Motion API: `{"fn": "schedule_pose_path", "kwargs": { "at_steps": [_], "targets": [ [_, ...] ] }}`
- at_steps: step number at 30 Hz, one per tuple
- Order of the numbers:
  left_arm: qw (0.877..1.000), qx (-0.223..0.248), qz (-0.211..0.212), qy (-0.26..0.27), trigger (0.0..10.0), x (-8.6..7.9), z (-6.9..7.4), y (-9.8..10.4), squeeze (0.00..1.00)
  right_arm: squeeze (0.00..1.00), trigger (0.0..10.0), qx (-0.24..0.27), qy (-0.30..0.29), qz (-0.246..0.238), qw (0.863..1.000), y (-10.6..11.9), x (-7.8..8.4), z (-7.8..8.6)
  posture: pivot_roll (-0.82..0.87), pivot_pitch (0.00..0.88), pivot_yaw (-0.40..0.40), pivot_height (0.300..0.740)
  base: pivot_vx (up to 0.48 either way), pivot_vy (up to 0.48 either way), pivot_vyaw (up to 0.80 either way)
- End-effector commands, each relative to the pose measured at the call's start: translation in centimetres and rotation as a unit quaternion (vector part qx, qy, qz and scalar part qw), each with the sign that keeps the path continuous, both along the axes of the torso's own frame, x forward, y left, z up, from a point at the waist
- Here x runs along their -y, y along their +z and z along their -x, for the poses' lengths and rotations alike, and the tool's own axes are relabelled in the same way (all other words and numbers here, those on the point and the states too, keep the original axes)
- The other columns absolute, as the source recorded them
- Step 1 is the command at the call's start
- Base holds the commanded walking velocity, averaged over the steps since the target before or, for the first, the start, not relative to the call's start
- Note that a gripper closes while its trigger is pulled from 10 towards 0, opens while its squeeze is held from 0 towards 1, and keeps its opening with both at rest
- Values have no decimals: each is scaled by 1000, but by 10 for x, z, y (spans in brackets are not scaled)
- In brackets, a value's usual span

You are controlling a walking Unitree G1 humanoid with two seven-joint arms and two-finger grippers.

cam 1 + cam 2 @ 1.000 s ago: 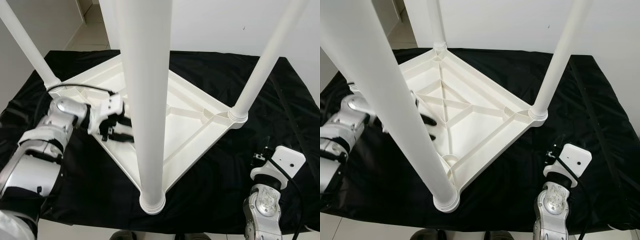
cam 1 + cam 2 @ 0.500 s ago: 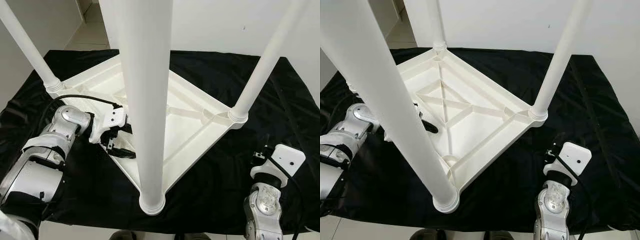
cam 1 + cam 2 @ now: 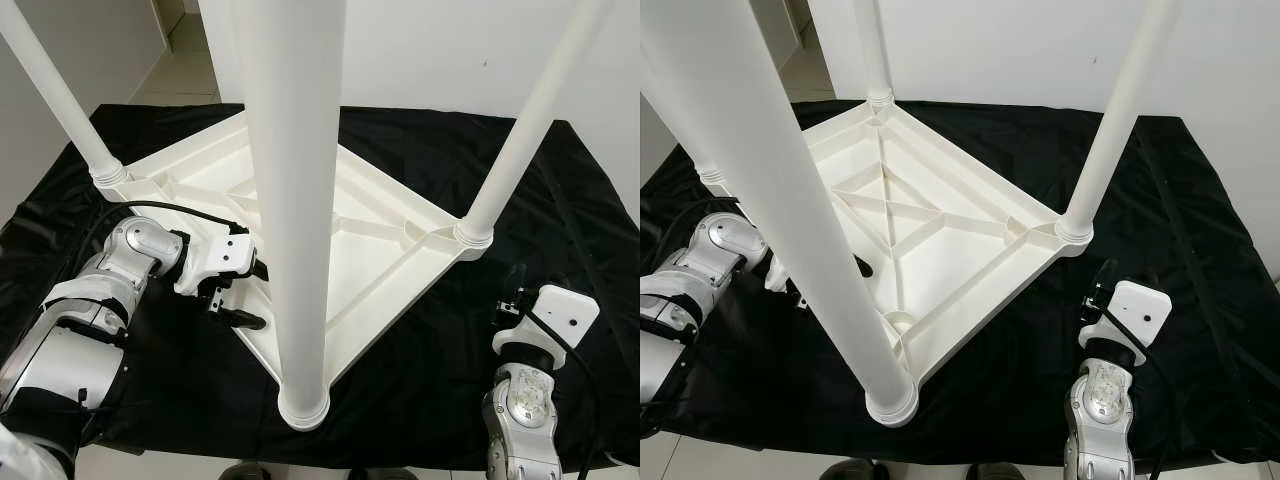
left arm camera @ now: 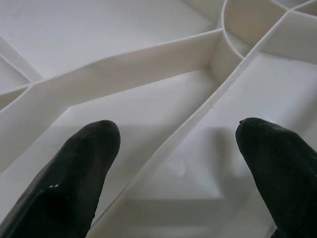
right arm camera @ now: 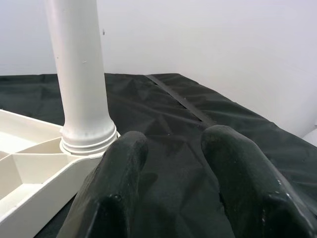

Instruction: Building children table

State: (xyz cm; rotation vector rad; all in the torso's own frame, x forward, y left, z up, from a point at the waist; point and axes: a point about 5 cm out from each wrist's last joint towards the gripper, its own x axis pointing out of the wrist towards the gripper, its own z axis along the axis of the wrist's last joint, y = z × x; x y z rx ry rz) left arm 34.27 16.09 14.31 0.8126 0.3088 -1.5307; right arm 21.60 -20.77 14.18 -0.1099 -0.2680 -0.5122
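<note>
White children's table point(image 3: 350, 240) laid upside down on black cloth point(image 3: 440, 350), four legs upright. Left gripper point(image 4: 181, 163) held spread astride tabletop's near-left edge rib. Right gripper point(image 5: 173, 173) parted, empty, beside right leg point(image 3: 1110, 130).

A black cloth point(image 3: 420, 140) covers the work table beside a white wall point(image 3: 430, 50).

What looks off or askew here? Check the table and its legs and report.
Nothing stands out. The white table top lies upside down on the black cloth, as assembly needs, with four legs standing upright in its corner sockets. No cracks or tilt show. The left gripper is open at the table's edge; the right gripper is apart.
</note>
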Motion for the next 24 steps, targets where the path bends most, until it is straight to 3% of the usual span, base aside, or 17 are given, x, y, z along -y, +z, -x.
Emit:
{"fn": "schedule_pose_path", "kwargs": {
  "at_steps": [1,3,6,7,8,9,10,11,12,24],
  "targets": [
    [1000,-16,-25,3,10000,-2,5,-14,0,0,10000,-7,1,2,1000,-3,0,0,-25,37,36,740,0,0,0],
    [999,26,-31,33,10000,5,-2,-15,0,0,10000,-8,-2,3,1000,-3,1,2,-30,44,41,740,0,0,0],
    [996,52,-31,59,9922,10,-7,-15,0,0,10000,-9,-4,2,1000,-3,2,2,-33,49,44,740,0,0,0],
    [995,58,-27,74,5529,12,-10,-15,0,0,10000,-9,-4,2,1000,-3,2,2,-34,57,45,740,0,0,0],
    [995,58,-27,74,5529,12,-10,-15,0,0,10000,-9,-4,2,1000,-3,2,2,-34,57,45,740,0,0,0],
    [994,61,-26,83,4667,14,-11,-14,0,0,10000,-9,-5,2,1000,-3,1,2,-34,57,45,740,0,0,0],
    [994,66,-29,87,1098,15,-13,-14,0,0,10000,-9,-5,2,1000,-3,1,2,-37,62,47,740,0,0,0],
    [993,69,-31,89,1098,15,-13,-13,0,0,10000,-10,-6,2,1000,-3,1,2,-37,62,47,740,0,0,0],
    [993,69,-31,88,0,15,-13,-13,0,0,10000,-10,-7,1,1000,-2,2,3,-38,66,51,740,0,0,0],
    [991,74,-29,107,0,11,-16,-11,0,0,10000,-12,-13,-1,1000,-4,2,4,-36,73,50,740,0,0,0]
  ]
}}
